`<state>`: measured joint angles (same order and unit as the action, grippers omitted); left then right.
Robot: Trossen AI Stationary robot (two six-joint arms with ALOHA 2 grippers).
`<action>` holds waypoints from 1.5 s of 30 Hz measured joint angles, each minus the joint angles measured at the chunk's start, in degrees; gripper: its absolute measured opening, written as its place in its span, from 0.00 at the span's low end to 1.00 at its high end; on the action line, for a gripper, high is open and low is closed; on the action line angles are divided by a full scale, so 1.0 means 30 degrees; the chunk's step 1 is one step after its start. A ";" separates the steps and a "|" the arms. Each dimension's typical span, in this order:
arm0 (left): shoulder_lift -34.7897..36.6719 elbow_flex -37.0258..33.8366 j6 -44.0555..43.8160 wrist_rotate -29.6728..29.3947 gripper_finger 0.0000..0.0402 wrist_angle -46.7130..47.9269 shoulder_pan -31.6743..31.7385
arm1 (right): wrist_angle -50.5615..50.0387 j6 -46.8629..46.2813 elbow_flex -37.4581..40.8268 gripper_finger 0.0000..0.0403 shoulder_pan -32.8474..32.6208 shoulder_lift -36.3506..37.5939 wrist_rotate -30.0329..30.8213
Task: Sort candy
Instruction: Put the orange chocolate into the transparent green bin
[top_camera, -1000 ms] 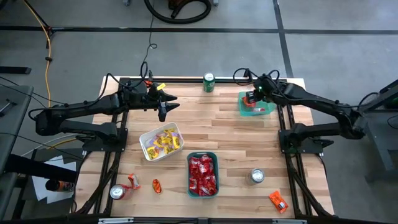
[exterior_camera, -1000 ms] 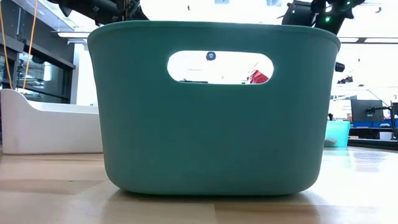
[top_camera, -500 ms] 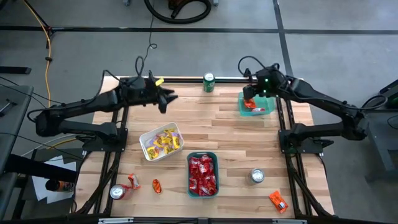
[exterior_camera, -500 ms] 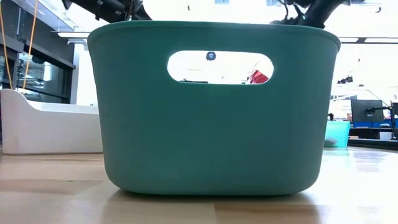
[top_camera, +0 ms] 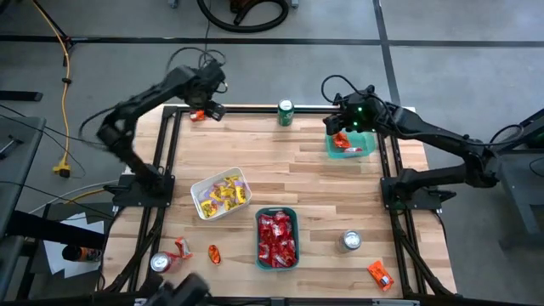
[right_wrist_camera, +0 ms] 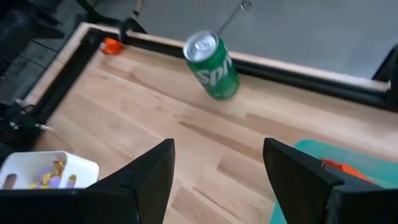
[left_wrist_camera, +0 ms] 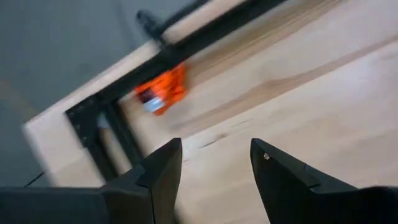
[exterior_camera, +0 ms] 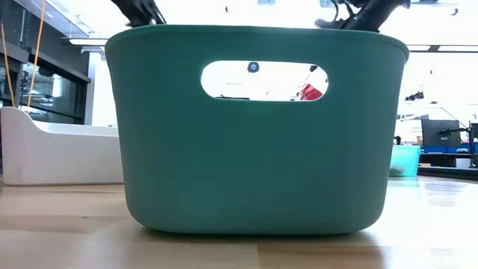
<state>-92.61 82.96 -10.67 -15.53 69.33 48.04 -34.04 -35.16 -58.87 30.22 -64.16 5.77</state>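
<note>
Claws both gape empty: left claw (left_wrist_camera: 214, 168) faces orange candy (left_wrist_camera: 163, 93); right claw (right_wrist_camera: 217, 171) hovers.

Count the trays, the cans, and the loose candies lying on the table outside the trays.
Trays: 3
Cans: 3
Loose candies: 4
Total: 10

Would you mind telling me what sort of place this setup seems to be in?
Probably a robotics lab or workshop: a wooden table on a grey concrete floor, loose cables across it, and desks with monitors in the room behind.
</note>
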 joint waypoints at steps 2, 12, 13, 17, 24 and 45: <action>-0.1707 0.0548 0.0227 -0.0422 0.44 0.0611 0.0375 | -0.0188 -0.0251 0.0000 0.60 0.0000 -0.0298 -0.0002; -0.5050 -0.0849 -0.3214 -0.0711 0.44 -0.1455 0.0503 | -0.0639 -0.0090 0.0000 0.60 0.0000 -0.1560 -0.0090; -0.4894 -0.1424 -0.3972 -0.1069 0.44 -0.2168 0.0434 | -0.0736 0.0131 0.0000 0.60 0.0000 -0.1599 -0.0091; -0.3616 -0.4183 -0.6973 -0.3375 0.44 -0.4032 0.0075 | -0.1244 0.1246 0.0000 0.60 0.0000 -0.1619 -0.0492; -0.0787 -0.9343 -1.3139 -0.5162 0.44 -0.8725 -0.0397 | -0.1436 0.1888 0.0000 0.60 0.0080 -0.1619 -0.0527; -0.1209 -1.1418 -1.8412 -0.8121 0.44 -1.4673 0.1184 | -0.1422 0.1371 0.0004 0.60 0.0095 -0.1619 -0.0527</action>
<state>-96.24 48.71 -65.91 -39.90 25.31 51.59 -38.30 -31.05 -58.86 30.50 -69.01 4.19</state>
